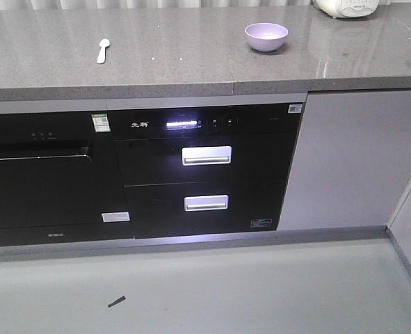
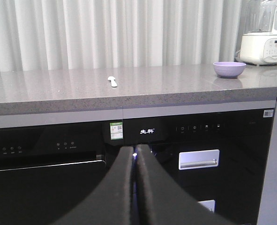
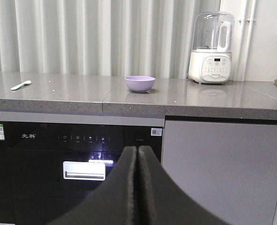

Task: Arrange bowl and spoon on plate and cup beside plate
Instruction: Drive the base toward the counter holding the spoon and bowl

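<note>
Black fingers of the left gripper (image 2: 135, 154) rose from the bottom edge of its wrist view, pressed together with no gap and nothing between them. The right gripper (image 3: 137, 152) stood the same in its own view, closed and empty. Beyond both lay a black appliance front (image 1: 206, 174) under the grey countertop (image 1: 191, 69). On that counter, in the front view, the spoon (image 1: 103, 50) lay at upper left and the bowl (image 1: 266, 36) sat upright right of centre, well apart. A white blender (image 3: 212, 47) stood at upper right of the right wrist view.
</note>
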